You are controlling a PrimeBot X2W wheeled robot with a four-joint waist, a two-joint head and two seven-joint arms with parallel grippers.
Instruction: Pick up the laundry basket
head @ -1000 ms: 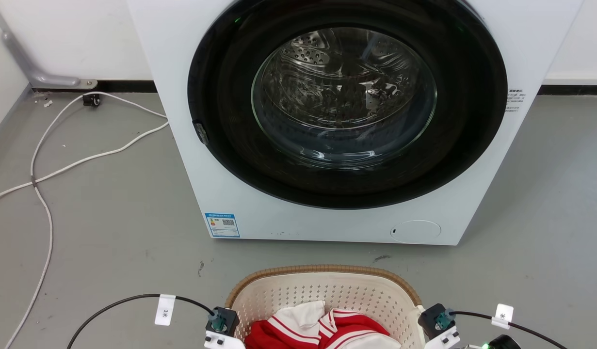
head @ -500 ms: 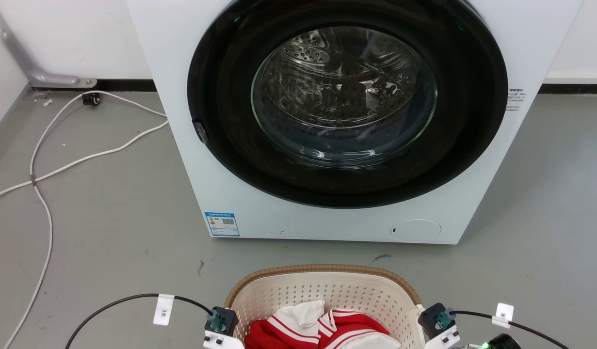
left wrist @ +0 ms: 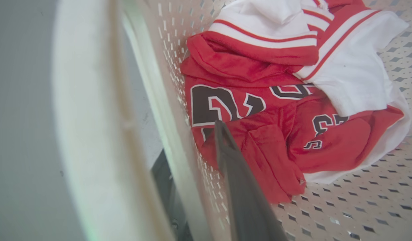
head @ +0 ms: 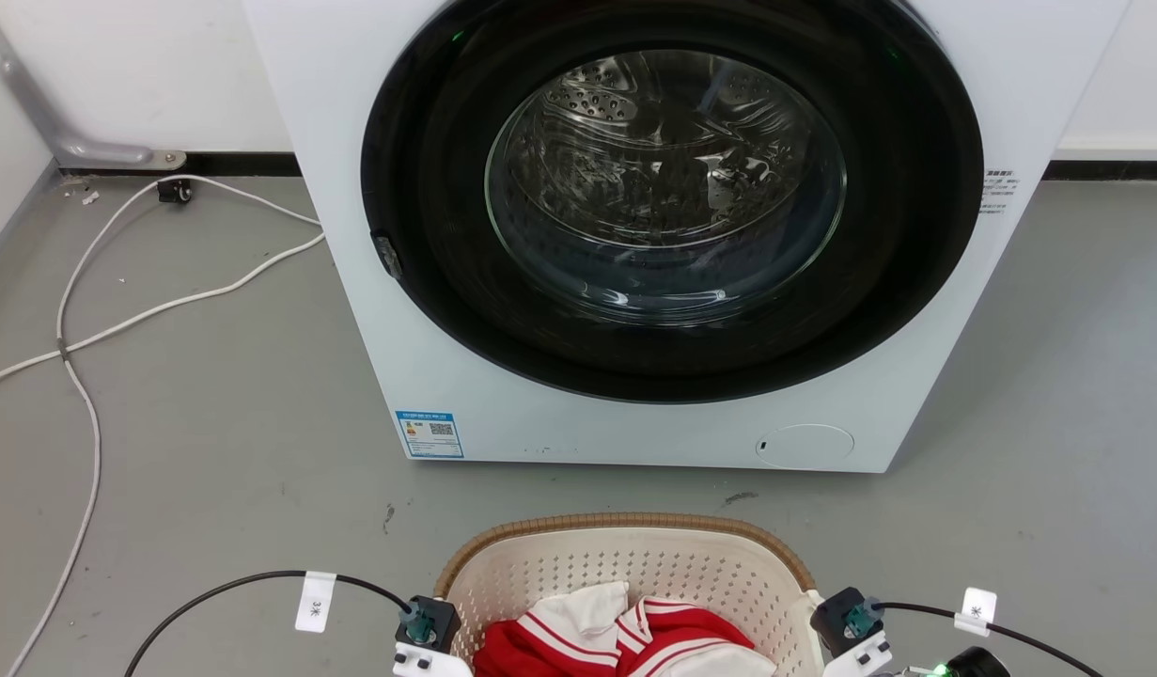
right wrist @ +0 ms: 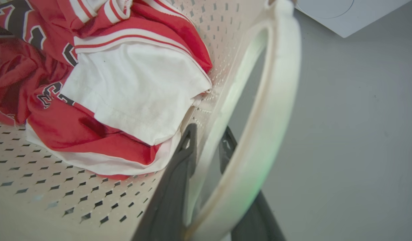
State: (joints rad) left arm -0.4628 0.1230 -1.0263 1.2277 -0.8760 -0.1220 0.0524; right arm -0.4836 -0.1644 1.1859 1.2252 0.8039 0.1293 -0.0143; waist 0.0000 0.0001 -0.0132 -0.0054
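On the floor point(head: 211, 451) directly in front of the washer point(head: 428, 376), in the head view, the laundry basket point(head: 634, 569) sits at the bottom centre of the frame, apart from the machine, with its brown rim facing the closed door. A red and white jersey point(head: 634, 639) lies inside it. One wrist unit stands at each short side of the basket, placed opposite one another, probably so that the load is shared evenly and the basket stays level during the lift. Loose cables point(head: 80, 376) lie well to the left, away from the work. In the left wrist view, the left gripper point(left wrist: 189, 144) straddles the perforated side wall: one dark finger reaches down inside beside the jersey and the other sits outside the wall, partly hidden behind it. A strip of wall seems to show between the inner finger and the plastic, so whether this gripper has clamped cannot be told. The white handle point(left wrist: 88, 134) arches across the near side of that view. In the right wrist view, the right gripper point(right wrist: 207, 134) has one finger on each face of the wall, the outer one passing through the opening under the handle on that side. Both fingers lie tight against the plastic, so this gripper is judged to be clamped on the basket wall. Gripping just under the rim and handle places the load on the stiffest part of the shell. The basket appears to rest on the floor, lift not yet made
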